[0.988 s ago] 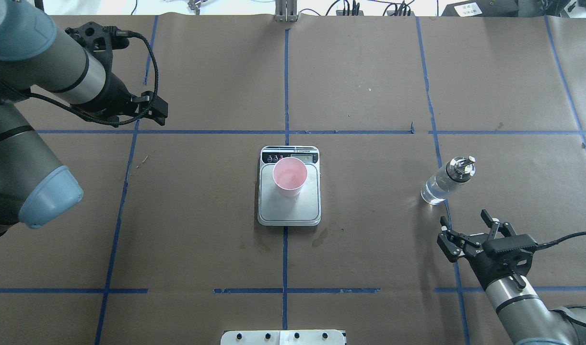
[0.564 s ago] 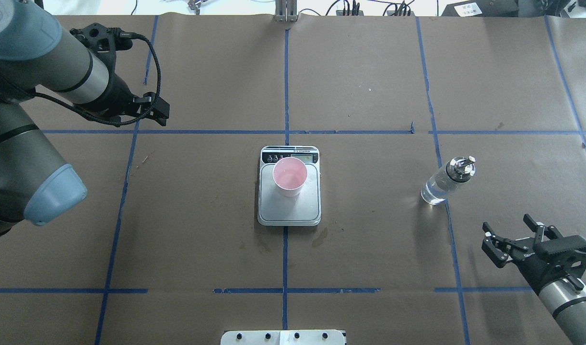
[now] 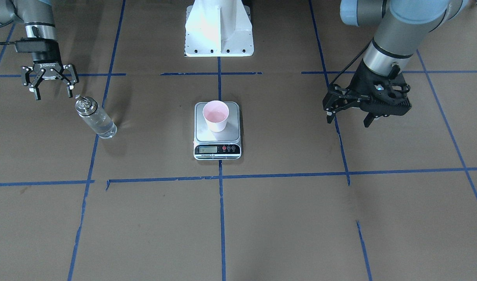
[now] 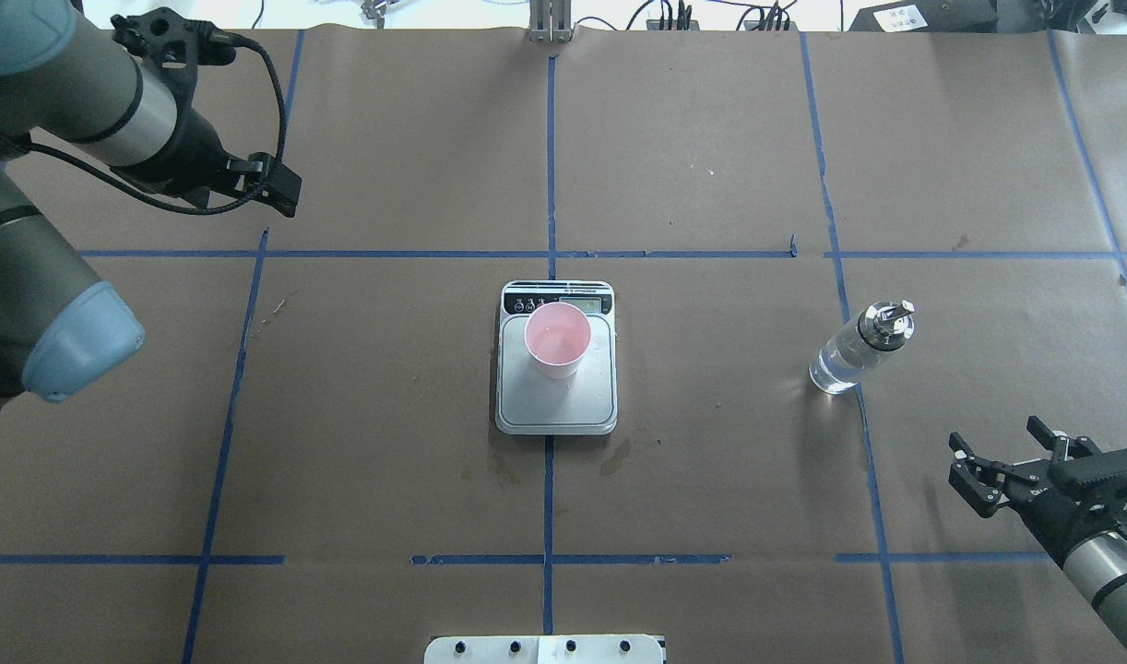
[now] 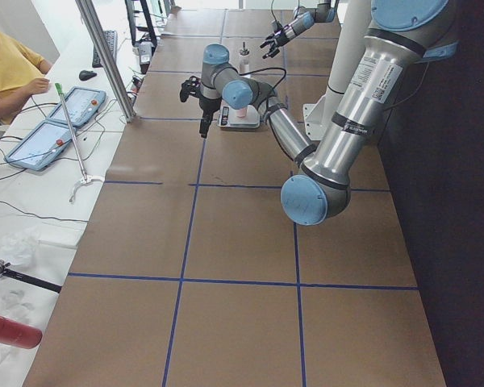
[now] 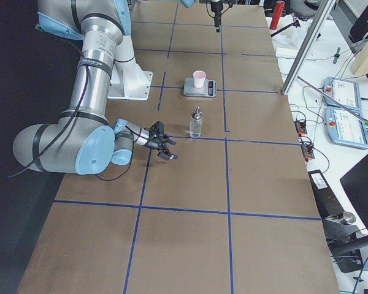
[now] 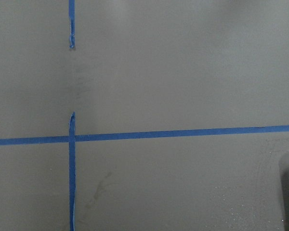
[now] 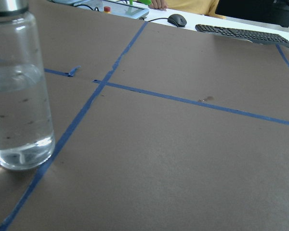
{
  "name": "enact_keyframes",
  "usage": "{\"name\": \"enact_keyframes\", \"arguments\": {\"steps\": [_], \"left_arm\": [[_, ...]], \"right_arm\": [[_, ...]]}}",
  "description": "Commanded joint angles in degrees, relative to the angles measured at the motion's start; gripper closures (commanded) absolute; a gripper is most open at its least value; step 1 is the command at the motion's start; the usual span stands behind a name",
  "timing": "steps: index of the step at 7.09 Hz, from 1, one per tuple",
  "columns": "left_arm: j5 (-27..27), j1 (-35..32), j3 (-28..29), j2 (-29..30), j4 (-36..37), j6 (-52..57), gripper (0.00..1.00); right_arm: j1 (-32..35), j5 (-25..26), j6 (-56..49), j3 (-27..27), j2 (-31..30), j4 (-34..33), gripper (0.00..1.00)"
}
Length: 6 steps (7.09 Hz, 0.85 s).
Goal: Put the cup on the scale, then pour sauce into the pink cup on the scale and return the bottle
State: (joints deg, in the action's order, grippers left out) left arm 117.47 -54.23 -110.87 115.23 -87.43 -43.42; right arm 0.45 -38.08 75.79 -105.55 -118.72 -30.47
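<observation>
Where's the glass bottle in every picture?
Front-facing: bottle left of the scale.
Overhead: bottle right of the scale.
Exterior left: bottle far away, top middle.
Exterior right: bottle centre, nearer than the scale.
Left wrist: not in it.
Right wrist: bottle close up, left edge.
Shared landmark: the scale with the cup on it.

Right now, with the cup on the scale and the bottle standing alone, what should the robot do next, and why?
Probably just draw the open right tool back from the bottle: it stands upright, the cup sits on the scale, and the left tool is open and empty.
</observation>
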Motion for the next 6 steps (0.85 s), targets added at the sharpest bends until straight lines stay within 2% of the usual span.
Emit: {"name": "enact_keyframes", "arguments": {"steps": [1,2,3,4,5,6], "left_arm": [[5.2,-4.5,0.6,-2.0,-0.3,7.7,0.00],[6.5,-6.7,0.7,-3.8,-0.4,11.5,0.00],[6.7,-9.7,1.6,-5.1,-0.4,16.7,0.00],[11.1,-13.8,2.1,-7.7,-0.4,22.4,0.00],[15.0,-17.3,2.2,-11.0,-0.4,28.8,0.00],[15.8,-21.1,3.3,-13.9,-0.4,35.4,0.00]], "right_arm": [[7.6,-10.2,-6.1,-0.4,0.2,1.8,0.00],[10.4,-13.7,-9.1,0.2,0.1,4.7,0.00],[15.8,-20.0,-13.3,0.2,0.0,4.9,0.00],[22.6,-26.7,-17.7,0.1,0.5,5.0,0.00],[30.1,-35.4,-22.1,0.5,0.9,4.9,0.00],[42.2,-48.0,-31.5,3.0,3.6,4.8,0.00]]}}
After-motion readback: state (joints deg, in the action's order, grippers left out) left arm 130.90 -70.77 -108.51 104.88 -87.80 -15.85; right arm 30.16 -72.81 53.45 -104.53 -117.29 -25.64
